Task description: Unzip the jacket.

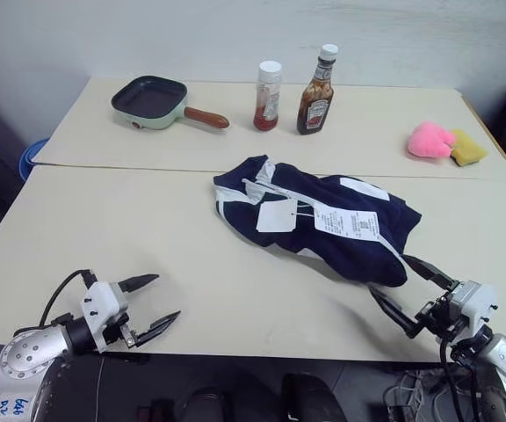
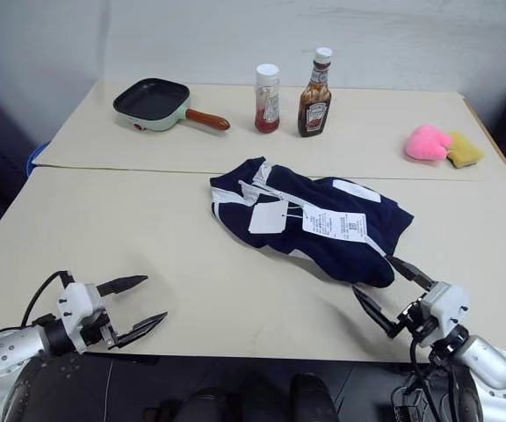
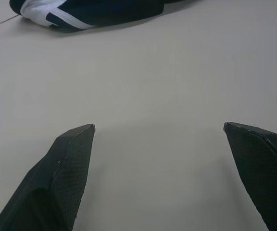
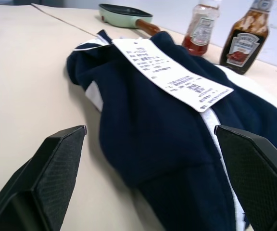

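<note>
I find the jacket (image 1: 319, 220) lying crumpled in a loose heap near the middle of the table (image 1: 130, 229), navy with white trim, two white paper tags (image 1: 345, 221) resting on top. My left claw (image 1: 148, 303) hovers at the near edge of the table, well apart from the jacket, its fingers spread wide and holding nothing. My right claw (image 1: 407, 286) is just beside the near end of the jacket, fingers likewise spread wide and empty; from its wrist camera a white strip runs down the fabric toward me, which I judge to be the zipper or its trim, though I cannot make out the slider. The task is not yet begun. My judgement is that the step in hand is the approach, and that it needs two grips: one claw pinning the fabric near the end of the zipper, the other pinching the slider and drawing it along the track. The heap should be flattened first, or the pull will only drag the whole garment. The tags could mask the slider and ought to be pushed aside. The table is a pale, smooth, matt surface, with a seam across it behind the jacket. At the far side stand a green pan (image 1: 152, 101), a small sauce bottle (image 1: 268, 97) and a darker one (image 1: 317, 92); a pink toy (image 1: 430, 141) and a yellow one (image 1: 466, 149) lie to the far right. A plain wall closes the room behind.
</note>
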Controlling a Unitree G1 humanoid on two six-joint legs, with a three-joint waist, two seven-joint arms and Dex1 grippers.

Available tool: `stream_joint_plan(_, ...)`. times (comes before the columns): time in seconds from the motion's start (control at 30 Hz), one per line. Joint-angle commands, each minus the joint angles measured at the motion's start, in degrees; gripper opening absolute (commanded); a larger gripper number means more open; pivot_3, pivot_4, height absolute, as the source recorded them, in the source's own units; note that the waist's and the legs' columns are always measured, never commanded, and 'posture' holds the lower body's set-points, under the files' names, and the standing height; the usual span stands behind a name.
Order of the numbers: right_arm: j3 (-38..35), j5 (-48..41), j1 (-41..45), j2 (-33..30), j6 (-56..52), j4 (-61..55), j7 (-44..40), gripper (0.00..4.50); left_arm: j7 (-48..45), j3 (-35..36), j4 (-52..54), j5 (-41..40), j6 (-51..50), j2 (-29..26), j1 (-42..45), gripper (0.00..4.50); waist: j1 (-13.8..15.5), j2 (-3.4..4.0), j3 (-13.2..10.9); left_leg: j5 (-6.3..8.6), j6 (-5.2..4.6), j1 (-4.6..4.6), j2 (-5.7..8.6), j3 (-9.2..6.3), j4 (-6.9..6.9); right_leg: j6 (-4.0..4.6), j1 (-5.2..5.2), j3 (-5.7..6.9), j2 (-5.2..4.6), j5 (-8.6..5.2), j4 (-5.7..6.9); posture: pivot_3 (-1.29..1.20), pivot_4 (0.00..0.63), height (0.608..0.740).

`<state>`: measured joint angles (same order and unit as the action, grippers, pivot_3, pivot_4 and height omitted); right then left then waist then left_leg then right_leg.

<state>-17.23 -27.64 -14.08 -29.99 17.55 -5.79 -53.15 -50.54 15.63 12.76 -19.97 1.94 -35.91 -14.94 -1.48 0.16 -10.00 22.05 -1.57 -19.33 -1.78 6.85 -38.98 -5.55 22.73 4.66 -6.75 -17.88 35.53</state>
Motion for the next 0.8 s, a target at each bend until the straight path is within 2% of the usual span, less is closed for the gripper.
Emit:
stream_joint_plan(0.03, -0.81, -1.27, -1.31, -0.69, 0.66, -1.43, -1.75, 4.47, 0.25, 1.23, 1.51, -0.58, 0.87, -0.34, -0.31, 4.5, 0.0, 0.0, 0.0, 0.0, 0.01, 0.01, 0.0, 0.0, 0.0, 0.0, 0.0, 0.0, 0.0, 0.0, 0.01, 0.0, 0.15, 0.74)
stream_joint_plan(0.17, -1.19, -1.52, -2.84, -0.68, 0.65, -1.59, -2.92, 4.47, -4.2, 0.34, 1.46, -4.64, -3.07, -2.57, 0.51, 4.5, 0.03, 0.0, 0.0, -0.02, 0.03, 0.01, 0.0, 0.0, 0.0, 0.0, 0.0, 0.01, 0.01, 0.0, 0.02, 0.0, 0.15, 0.74)
stream_joint_plan(0.33, -0.77, -1.18, -3.68, -0.44, 1.24, -2.69, -3.67, 4.47, -5.53, 0.82, 1.09, -7.59, -4.23, -2.57, 2.9, 4.5, -0.01, 0.0, 0.0, -0.03, 0.05, 0.05, -0.01, 0.0, -0.03, 0.0, -0.04, -0.01, 0.0, 0.0, 0.04, 0.0, 0.15, 0.74)
stream_joint_plan(0.6, 0.05, -0.33, -5.6, 0.71, 2.72, -5.42, -3.24, 4.47, -7.86, 0.46, -0.18, -7.15, -2.48, -2.72, 4.53, 4.5, 0.0, 0.0, 0.0, -0.03, 0.07, 0.05, 0.0, 0.0, -0.03, 0.0, -0.04, 0.0, 0.02, 0.0, 0.05, 0.0, 0.15, 0.74)
stream_joint_plan(0.8, 0.88, -4.07, -4.15, 2.99, -1.7, -13.56, 1.98, 4.47, -6.18, -2.25, -0.87, -7.87, -7.54, -2.43, 12.18, 4.5, 0.05, 0.01, 0.0, -0.09, 0.14, 0.06, -0.01, -0.01, -0.03, 0.0, -0.03, 0.0, 0.02, 0.0, 0.12, 0.0, 0.15, 0.74)
